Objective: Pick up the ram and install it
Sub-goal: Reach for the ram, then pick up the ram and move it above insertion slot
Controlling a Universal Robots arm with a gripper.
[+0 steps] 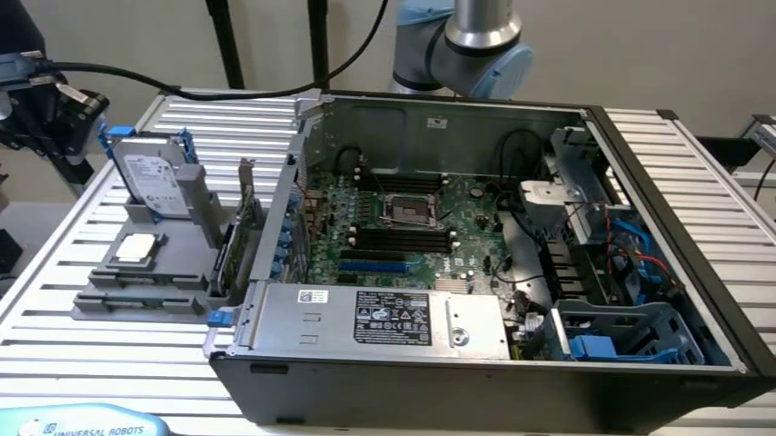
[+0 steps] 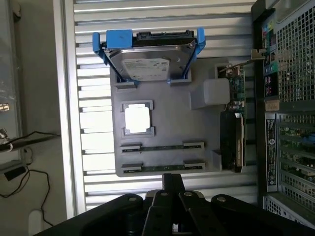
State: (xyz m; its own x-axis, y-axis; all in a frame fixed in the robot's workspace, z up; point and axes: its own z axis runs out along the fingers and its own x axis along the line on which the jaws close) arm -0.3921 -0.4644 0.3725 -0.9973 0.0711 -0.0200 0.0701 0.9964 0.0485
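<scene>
Ram [image 2: 162, 167] stands on edge in gray holder [image 2: 172, 118], at holder's near end in exterior view, on exterior view's left of computer case [image 1: 485, 386]. Second stick [image 2: 162, 147] just beside it, between it and processor chip [image 2: 138, 119]

Claw [image 2: 172, 183] hangs by ram end of holder, touching nothing; apart or together: cannot tell

Ram likely light, stiff, thin, easily cracked if bent. Best pinched across flat faces at mid-length of top edge, clear of contacts

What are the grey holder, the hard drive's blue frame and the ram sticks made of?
The grey holder: probably plastic, matte; even dull grey with blocky moulded slots. The blue frame: likely plastic; solid bright colour, slight sheen. The ram sticks: thin dark-green circuit board, seen edge-on, so finish is unclear.
</scene>
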